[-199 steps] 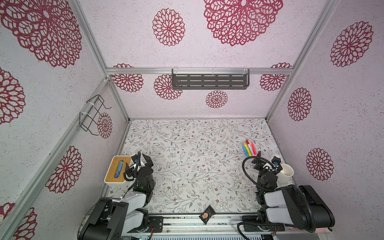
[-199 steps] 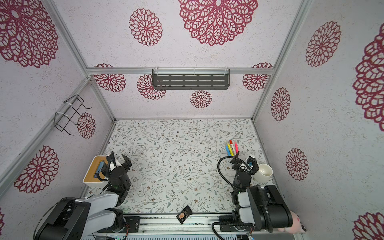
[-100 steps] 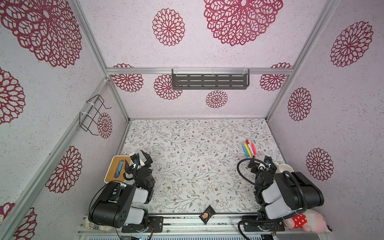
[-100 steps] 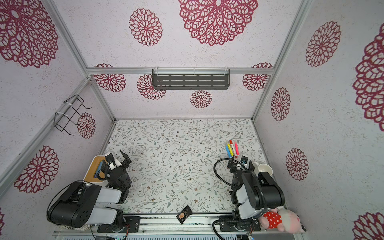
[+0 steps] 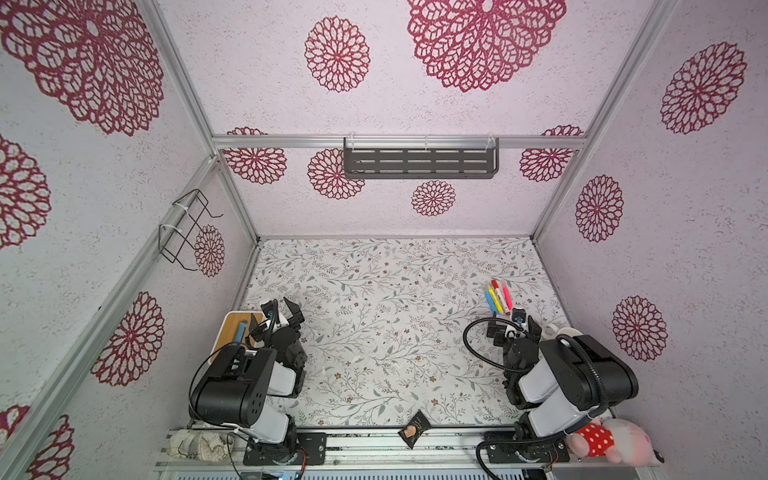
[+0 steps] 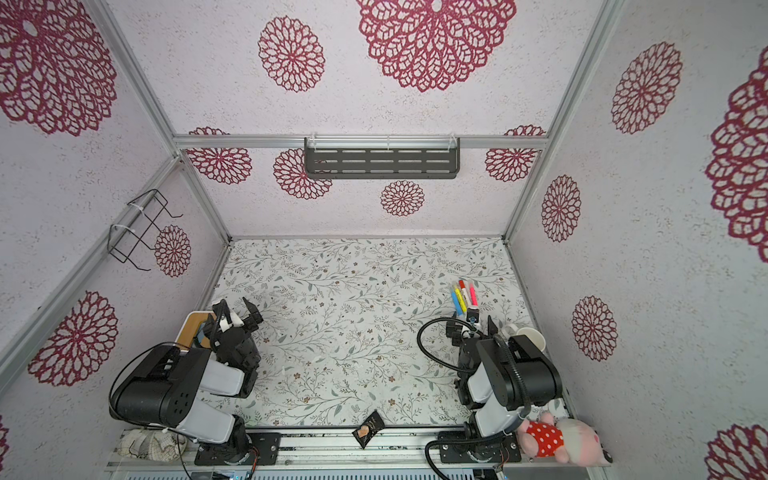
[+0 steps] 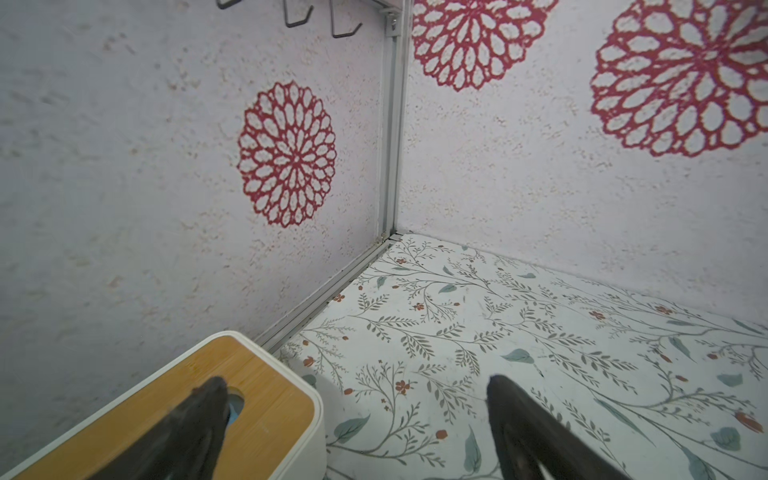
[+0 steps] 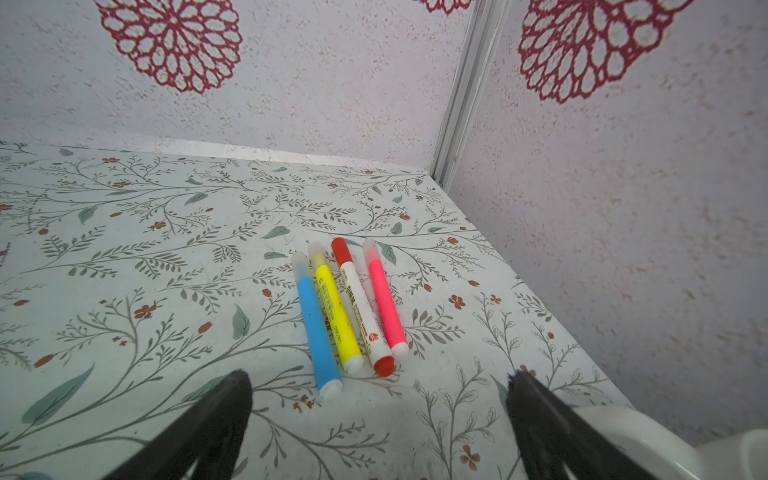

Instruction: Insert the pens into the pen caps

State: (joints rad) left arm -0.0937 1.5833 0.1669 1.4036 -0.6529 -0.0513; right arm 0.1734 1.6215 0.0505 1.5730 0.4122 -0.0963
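Four marker pens (image 8: 334,309) lie side by side near the white cup (image 8: 623,432); left gripper (image 7: 357,390) and right gripper (image 8: 380,380) stand released, empty.

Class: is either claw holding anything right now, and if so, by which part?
Nothing is held. The left claw and right claw stand open and empty; the pens lie free.

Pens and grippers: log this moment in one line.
pens: four side by side | left gripper: open, empty, by box | right gripper: open, empty, facing pens

Robot lab booth: aluminium frame (image 5: 291,142), papered walls (image 5: 673,257), rail-mounted arms (image 5: 241,386).
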